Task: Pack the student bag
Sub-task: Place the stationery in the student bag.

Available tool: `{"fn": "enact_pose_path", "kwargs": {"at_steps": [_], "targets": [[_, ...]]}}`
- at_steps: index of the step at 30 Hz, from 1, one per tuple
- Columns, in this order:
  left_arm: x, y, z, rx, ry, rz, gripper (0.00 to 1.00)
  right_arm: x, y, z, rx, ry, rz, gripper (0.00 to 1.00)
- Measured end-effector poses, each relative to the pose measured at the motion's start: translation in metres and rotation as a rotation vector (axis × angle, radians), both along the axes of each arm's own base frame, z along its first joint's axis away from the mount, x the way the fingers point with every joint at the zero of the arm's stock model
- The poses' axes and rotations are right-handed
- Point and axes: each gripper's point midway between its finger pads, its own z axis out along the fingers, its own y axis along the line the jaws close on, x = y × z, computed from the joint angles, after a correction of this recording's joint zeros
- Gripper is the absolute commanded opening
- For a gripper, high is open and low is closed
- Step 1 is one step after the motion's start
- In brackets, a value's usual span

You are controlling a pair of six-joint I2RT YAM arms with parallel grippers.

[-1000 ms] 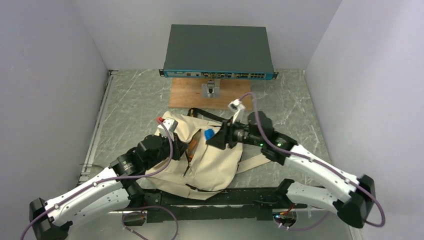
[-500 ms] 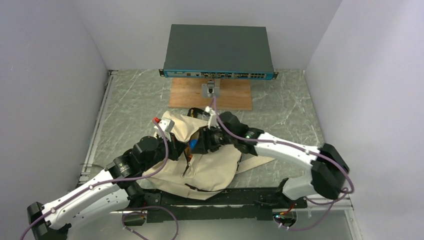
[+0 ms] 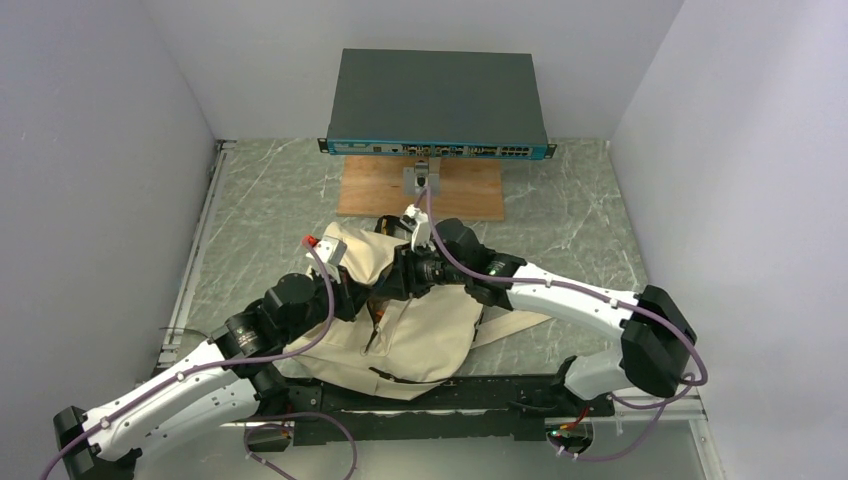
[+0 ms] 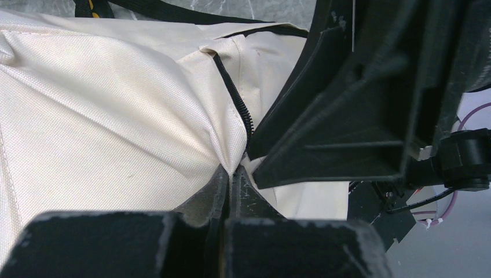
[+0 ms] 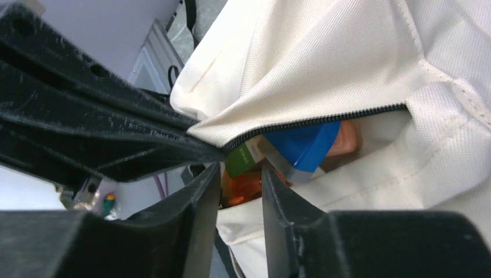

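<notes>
Stretching from the arms' bases to the back wall, the green marbled worktop (image 3: 270,200) carries a dark network switch (image 3: 437,100) propped over a wooden board (image 3: 365,195) at its far end. Nearer the arms, the student bag (image 3: 430,330) lies flat in the middle, cream canvas slumped and one strap trailing to the right.

Both arms meet over the bag's upper part. The left pincer (image 4: 231,174) is pinched fully together on a fold of canvas just beside the black zipper (image 4: 234,98), lifting that edge so that the mouth gapes. The right pincer (image 5: 240,169) points into the gap with its jaws partly apart. Nothing can be seen clamped between them.

Just inside the mouth sit a blue-capped container (image 5: 304,145), a pack with a green label (image 5: 240,159) and something orange (image 5: 344,139).

The step in hand looks like seating these things deeper in the bag. To do it well, the left grip should hold the flap high and taut, so the zipper teeth do not snag the right fingers (image 5: 200,214). The right arm should nudge the container past the lip rather than leave it perched there, then back out straight along its line of entry.
</notes>
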Motion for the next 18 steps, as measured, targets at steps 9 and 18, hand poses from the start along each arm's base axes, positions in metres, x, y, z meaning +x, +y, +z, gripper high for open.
{"fn": "enact_pose_path", "kwargs": {"at_steps": [9, 18], "targets": [[0.0, 0.007, -0.012, 0.047, 0.024, 0.02, 0.0, 0.002, 0.016, -0.013, 0.019, 0.061, 0.0, 0.39], [-0.002, 0.001, -0.008, 0.026, 0.02, -0.005, 0.0, 0.007, -0.033, -0.01, -0.024, 0.004, -0.1, 0.34]]}}
